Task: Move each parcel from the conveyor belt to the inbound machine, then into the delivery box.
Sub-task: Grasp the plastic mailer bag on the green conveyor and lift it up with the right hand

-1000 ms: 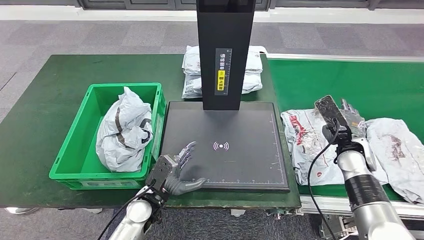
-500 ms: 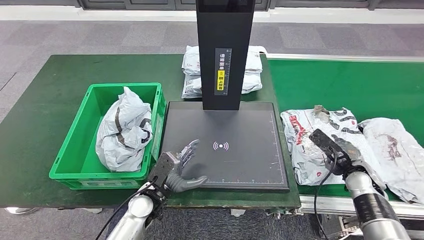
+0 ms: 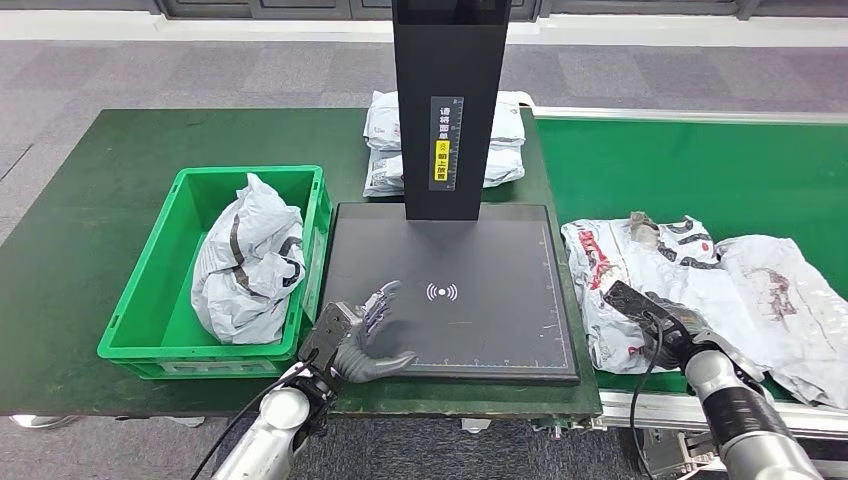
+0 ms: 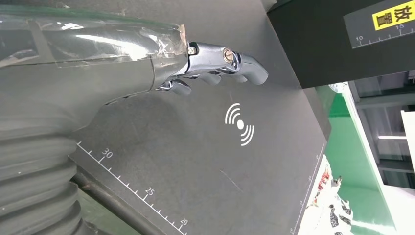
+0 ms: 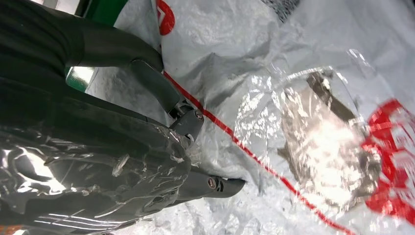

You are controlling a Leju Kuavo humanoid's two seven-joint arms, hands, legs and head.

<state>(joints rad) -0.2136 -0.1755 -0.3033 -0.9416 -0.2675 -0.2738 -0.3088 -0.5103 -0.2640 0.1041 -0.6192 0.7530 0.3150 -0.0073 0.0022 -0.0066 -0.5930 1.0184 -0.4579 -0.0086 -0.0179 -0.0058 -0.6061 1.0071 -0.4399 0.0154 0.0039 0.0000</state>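
A white parcel (image 3: 620, 262) with red print lies on the green conveyor belt (image 3: 700, 170), with a second crumpled parcel (image 3: 790, 295) to its right. My right hand (image 3: 662, 318) lies low on the near part of the first parcel (image 5: 303, 122), and the right hand (image 5: 122, 161) shows its fingers spread against the plastic with nothing clasped. My left hand (image 3: 357, 338) rests open on the front left corner of the inbound machine's black plate (image 3: 480, 320). The left hand (image 4: 98, 73) points its fingers toward the white scan mark (image 4: 240, 125).
The green delivery box (image 3: 140, 300) on the left holds one white parcel (image 3: 248, 262). The machine's black post (image 3: 448, 100) rises behind the plate, and stacked parcels (image 3: 505, 140) lie behind it. The belt's near rail (image 3: 680, 408) runs by my right forearm.
My right hand has come down from above the belt onto the near parcel and drawn toward me. The left hand has stayed almost still on the plate corner.
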